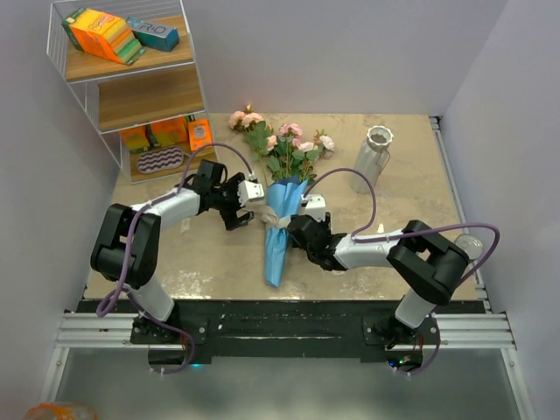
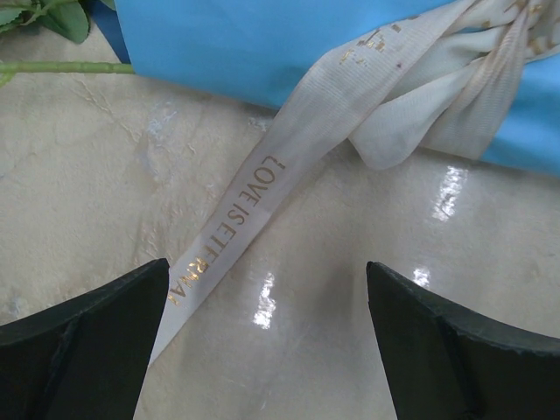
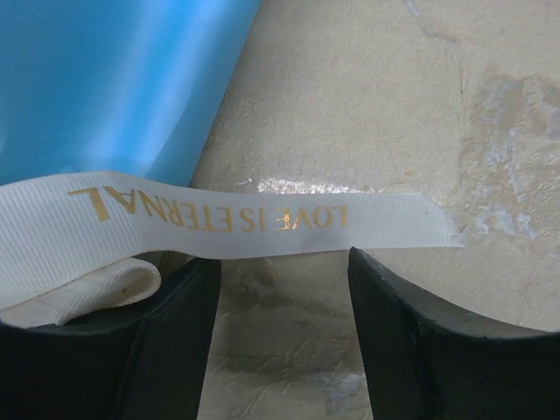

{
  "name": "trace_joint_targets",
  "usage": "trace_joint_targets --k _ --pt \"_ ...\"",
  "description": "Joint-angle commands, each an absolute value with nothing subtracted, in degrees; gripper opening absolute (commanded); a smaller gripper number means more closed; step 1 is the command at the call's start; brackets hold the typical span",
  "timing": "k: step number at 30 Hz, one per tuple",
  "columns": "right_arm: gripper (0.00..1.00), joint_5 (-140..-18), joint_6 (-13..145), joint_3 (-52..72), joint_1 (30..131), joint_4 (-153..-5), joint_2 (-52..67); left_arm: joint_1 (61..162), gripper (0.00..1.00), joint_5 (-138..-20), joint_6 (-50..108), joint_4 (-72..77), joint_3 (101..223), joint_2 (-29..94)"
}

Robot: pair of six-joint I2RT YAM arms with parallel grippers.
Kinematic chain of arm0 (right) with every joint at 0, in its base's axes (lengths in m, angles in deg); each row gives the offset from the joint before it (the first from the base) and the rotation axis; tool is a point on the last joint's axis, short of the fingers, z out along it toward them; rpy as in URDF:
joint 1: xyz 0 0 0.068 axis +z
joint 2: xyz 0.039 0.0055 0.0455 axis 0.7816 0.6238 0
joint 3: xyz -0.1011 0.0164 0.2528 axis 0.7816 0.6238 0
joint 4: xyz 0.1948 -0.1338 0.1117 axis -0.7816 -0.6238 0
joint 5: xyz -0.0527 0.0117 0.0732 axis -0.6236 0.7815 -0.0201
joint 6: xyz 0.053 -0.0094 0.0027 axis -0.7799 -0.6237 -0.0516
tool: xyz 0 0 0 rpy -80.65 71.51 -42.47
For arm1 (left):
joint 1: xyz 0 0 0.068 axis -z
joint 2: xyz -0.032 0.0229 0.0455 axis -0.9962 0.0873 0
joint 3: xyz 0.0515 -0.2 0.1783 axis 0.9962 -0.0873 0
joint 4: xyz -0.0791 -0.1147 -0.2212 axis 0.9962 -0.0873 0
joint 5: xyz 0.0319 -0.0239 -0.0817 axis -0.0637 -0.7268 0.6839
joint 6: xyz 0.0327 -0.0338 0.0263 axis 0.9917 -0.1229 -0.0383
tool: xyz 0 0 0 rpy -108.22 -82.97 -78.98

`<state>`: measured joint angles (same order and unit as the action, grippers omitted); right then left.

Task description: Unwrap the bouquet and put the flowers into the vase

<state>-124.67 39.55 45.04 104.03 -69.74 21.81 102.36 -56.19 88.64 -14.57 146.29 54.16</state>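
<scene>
**Both arms flank the tied bouquet [image 1: 278,229], one on each ribbon tail.**

Bouquet lies flat mid-surface [image 1: 394,210], blooms pointing away from the arm bases. Cream ribbon [image 1: 276,220] is knotted round the blue wrap [image 1: 276,249], so the flowers [image 1: 293,144] can't come out yet. Right end effector [image 3: 284,332]: fingers apart, one printed tail lying across the tips, not pinched; prob. set there to pull the knot loose. Left end effector [image 2: 267,350]: spread wide, other tail running past one finger, holding nothing. Vase [image 1: 372,159] stands upright, well apart to the right, waiting for stems.
</scene>
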Motion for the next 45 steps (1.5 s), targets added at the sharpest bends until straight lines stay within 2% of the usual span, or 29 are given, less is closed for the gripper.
trace_joint_targets --k 1,4,12,13,15,16,18,19,20,21,22,24,25,30,38,42,45 --pt "0.60 -122.8 38.8 45.9 104.1 -66.1 21.9 103.7 0.99 -60.4 88.6 -2.2 142.7 54.4" --pt "0.52 -122.4 38.2 47.3 104.2 -65.8 20.8 103.9 0.99 -60.5 88.0 3.2 141.3 54.2" --pt "0.43 -121.9 37.9 49.1 104.2 -66.7 16.1 106.0 0.99 -60.1 89.9 8.2 142.0 56.9" --pt "0.42 -121.8 38.2 49.1 104.2 -66.9 15.5 106.3 0.95 -60.1 90.2 8.0 142.3 57.7" --pt "0.38 -121.9 38.8 49.2 104.2 -67.0 13.6 107.2 0.80 -60.0 91.0 5.7 144.1 58.8" --pt "0.38 -122.0 39.2 49.4 104.1 -67.3 12.9 107.6 0.62 -59.9 91.1 4.7 144.8 59.9" --pt "0.38 -122.2 39.8 49.5 104.2 -67.5 11.2 107.8 0.46 -59.7 91.1 2.3 146.3 60.9" --pt "0.40 -122.2 40.5 49.9 104.2 -67.4 10.6 107.8 0.32 -59.7 91.1 1.7 146.4 61.3" --pt "0.47 -122.4 40.8 50.0 104.2 -67.4 10.2 107.8 0.23 -59.7 91.2 1.1 146.5 61.3" --pt "0.60 -122.3 41.8 50.3 104.2 -67.1 10.0 107.8 0.15 -60.0 91.2 1.0 146.4 61.3" --pt "0.84 -122.5 42.0 50.8 104.2 -67.1 9.3 107.8 0.02 -60.2 90.9 0.8 146.3 61.1" --pt "0.98 -123.3 42.5 51.6 104.2 -66.7 9.2 107.8 0.00 -60.5 90.8 0.8 146.2 60.8" --pt "0.99 -123.2 43.4 52.7 104.1 -65.6 9.1 107.8 0.00 -60.5 90.7 0.8 146.2 60.4" --pt "0.99 -123.3 46.9 54.0 104.2 -61.6 12.4 107.8 0.00 -60.4 89.0 -1.2 145.9 58.9" --pt "0.98 -127.2 51.3 46.9 104.6 -58.5 22.5 107.8 0.00 -60.5 87.5 -1.8 146.3 57.2" --pt "0.94 -127.6 55.4 44.9 104.6 -54.9 25.2 107.8 0.00 -60.2 87.3 -2.8 146.7 56.7" --pt "0.88 -128.1 56.6 44.9 104.6 -52.7 26.5 107.8 0.00 -60.4 87.3 -2.8 146.5 56.5"
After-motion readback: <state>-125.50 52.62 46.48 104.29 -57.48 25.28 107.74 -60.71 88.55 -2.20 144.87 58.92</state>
